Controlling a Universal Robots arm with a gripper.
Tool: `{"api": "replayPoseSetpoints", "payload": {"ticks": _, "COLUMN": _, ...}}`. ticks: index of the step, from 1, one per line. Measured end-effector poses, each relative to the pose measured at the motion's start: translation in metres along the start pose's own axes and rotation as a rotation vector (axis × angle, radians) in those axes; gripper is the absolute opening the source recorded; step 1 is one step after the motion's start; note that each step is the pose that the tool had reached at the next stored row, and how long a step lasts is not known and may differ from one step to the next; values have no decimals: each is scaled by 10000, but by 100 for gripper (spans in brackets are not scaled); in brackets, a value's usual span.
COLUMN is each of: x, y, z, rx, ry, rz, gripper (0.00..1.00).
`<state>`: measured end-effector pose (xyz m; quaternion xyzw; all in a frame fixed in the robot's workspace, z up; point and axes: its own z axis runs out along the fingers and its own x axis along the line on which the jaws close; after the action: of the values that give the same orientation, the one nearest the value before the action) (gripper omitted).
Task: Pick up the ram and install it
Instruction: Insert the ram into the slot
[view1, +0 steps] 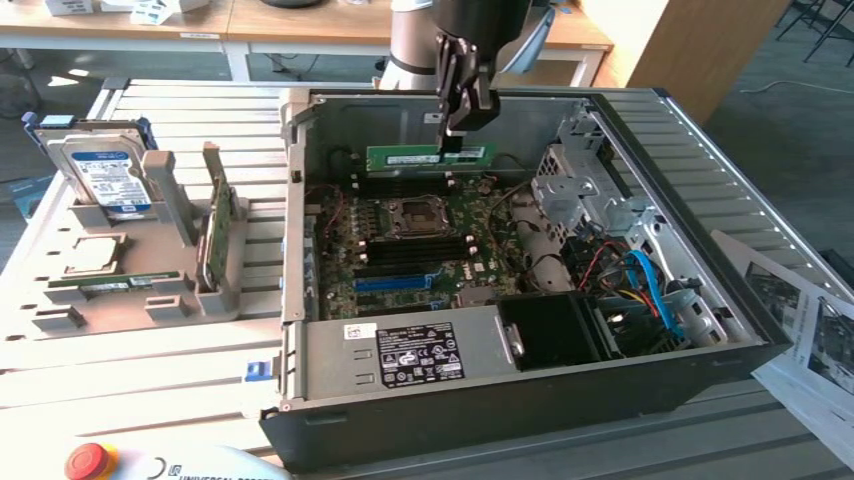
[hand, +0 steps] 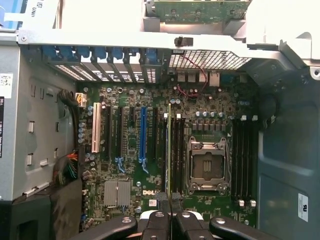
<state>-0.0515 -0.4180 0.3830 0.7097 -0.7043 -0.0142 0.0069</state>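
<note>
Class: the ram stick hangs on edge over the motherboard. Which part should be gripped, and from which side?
Probably best: pinch the ram near the middle of its upper long edge, from above, across its flat faces, as the gripper does. It is thin and upright, and its lower edge must stay free.

**A Table Made of Slats**

The table (view1: 174, 110) is grey metal. It is made of long slats with thin gaps between them. A big open computer case (view1: 534, 420) lies on its side in the middle. A grey holder (view1: 134, 300) sits just beside the case, toward the edge at the exterior view's left. Papers (view1: 817, 340) lie by the case, toward the edge at the exterior view's right. A white button box (view1: 167, 467) rests at the near edge.
</note>
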Motion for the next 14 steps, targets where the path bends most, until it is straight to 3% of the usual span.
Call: {"api": "replayPoseSetpoints", "payload": {"ticks": 14, "x": 2, "y": -4, "z": 158, "rx": 0, "ry": 0, "rz": 0, "gripper": 12}}
